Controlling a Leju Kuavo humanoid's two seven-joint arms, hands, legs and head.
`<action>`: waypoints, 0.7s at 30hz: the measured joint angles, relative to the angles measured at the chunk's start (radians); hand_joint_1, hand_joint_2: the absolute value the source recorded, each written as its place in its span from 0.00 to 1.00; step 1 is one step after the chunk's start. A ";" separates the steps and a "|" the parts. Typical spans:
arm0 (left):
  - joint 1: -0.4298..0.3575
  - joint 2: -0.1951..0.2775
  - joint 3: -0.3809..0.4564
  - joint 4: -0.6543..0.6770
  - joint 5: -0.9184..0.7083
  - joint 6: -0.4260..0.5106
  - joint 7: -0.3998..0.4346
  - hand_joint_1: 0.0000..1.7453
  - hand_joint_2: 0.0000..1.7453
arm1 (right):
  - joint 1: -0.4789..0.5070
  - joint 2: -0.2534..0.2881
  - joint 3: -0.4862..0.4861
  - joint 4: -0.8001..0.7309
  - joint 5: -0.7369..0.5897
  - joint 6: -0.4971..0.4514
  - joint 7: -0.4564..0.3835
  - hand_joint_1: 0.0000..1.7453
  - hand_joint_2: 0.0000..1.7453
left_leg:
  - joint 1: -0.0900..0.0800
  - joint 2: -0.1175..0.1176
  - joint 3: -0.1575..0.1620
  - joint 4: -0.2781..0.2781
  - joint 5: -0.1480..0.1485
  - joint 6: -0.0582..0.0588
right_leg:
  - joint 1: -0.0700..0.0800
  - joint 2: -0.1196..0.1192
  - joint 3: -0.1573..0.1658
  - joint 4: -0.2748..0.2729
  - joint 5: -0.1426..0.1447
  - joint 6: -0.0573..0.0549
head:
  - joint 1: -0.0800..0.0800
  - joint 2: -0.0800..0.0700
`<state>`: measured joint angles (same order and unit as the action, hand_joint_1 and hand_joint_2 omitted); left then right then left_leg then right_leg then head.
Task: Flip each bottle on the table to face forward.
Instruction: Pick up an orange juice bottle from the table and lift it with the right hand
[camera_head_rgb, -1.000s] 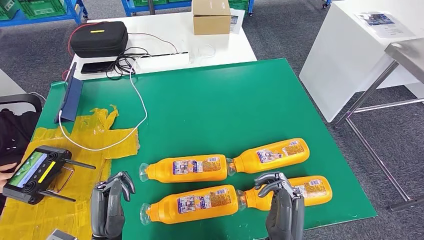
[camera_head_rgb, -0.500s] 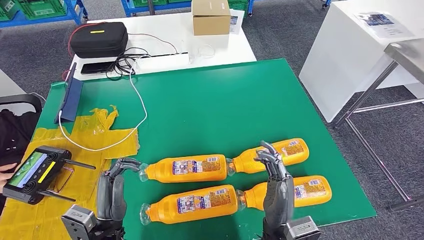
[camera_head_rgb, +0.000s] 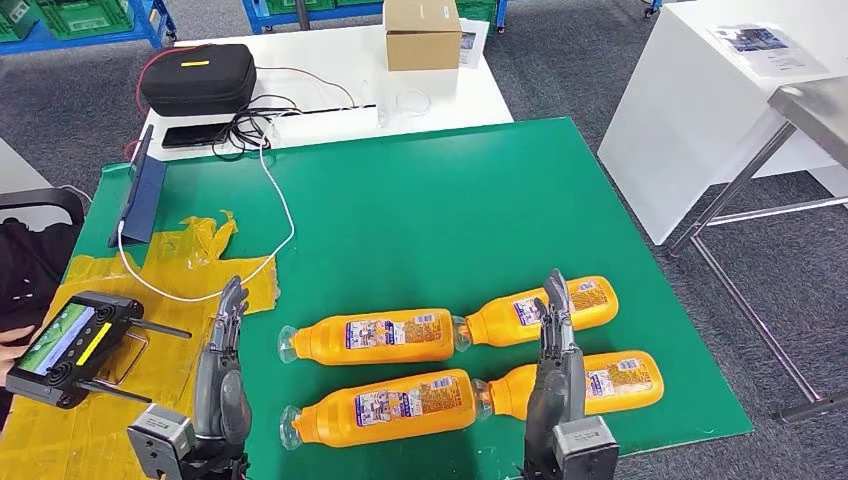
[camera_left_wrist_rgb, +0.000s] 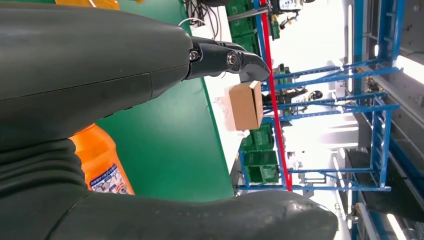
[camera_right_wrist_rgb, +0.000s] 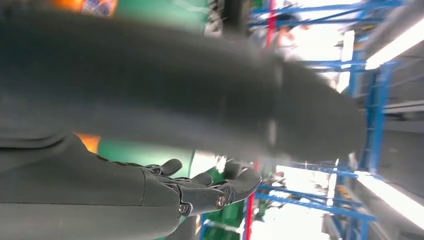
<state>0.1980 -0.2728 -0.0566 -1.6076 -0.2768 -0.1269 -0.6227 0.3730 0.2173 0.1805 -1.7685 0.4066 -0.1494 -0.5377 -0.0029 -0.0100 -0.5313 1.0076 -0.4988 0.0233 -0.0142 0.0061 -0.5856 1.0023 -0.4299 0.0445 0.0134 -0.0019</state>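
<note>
Four orange bottles (camera_head_rgb: 372, 337) lie in two rows at lower centre of the green table (camera_head_rgb: 420, 210); the left hand (camera_head_rgb: 222, 360) and right hand (camera_head_rgb: 550, 350) hover empty with fingers straight, so flipping seemingly hasn't begun, and a grasp comes next.

4 orange bottles lying on the green table (camera_head_rgb: 420, 200): back-left bottle (camera_head_rgb: 372, 337), back-right bottle (camera_head_rgb: 540, 309), front-left bottle (camera_head_rgb: 382, 407), front-right bottle (camera_head_rgb: 605, 381). 1 cardboard box (camera_head_rgb: 422, 33). 1 black zip case (camera_head_rgb: 198, 77). 1 handheld controller (camera_head_rgb: 72, 346). 1 white cable (camera_head_rgb: 272, 190). 2 robot hands: left hand (camera_head_rgb: 222, 365), right hand (camera_head_rgb: 552, 350).
</note>
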 joint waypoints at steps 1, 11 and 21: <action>-0.001 -0.001 0.001 0.002 -0.003 -0.004 0.001 0.00 0.00 | -0.001 -0.003 0.008 -0.003 0.040 -0.012 0.036 0.00 1.00 | 0.000 0.000 0.000 0.000 0.000 0.000 | 0.000 0.000 0.000 0.000 0.000 0.000 | 0.000 0.000; -0.042 -0.010 0.002 0.055 -0.006 -0.026 0.001 0.00 0.00 | -0.094 -0.160 0.262 -0.007 0.363 -0.039 0.371 0.00 1.00 | 0.000 0.000 0.000 0.000 0.000 0.000 | 0.000 0.000 0.000 0.000 0.000 0.000 | 0.000 0.000; -0.048 -0.011 0.000 0.068 0.008 -0.026 0.004 0.00 0.00 | -0.163 -0.249 0.446 0.017 0.418 -0.048 0.449 0.00 1.00 | 0.000 0.000 0.000 0.000 0.000 0.000 | 0.000 0.000 0.000 0.000 0.000 0.000 | 0.000 0.000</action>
<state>0.1500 -0.2838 -0.0569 -1.5400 -0.2686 -0.1530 -0.6187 0.2102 -0.0317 0.6266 -1.7513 0.8242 -0.1974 -0.0886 -0.0029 -0.0097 -0.5315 1.0077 -0.4988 0.0233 -0.0142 0.0062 -0.5859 1.0022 -0.4298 0.0445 0.0134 -0.0019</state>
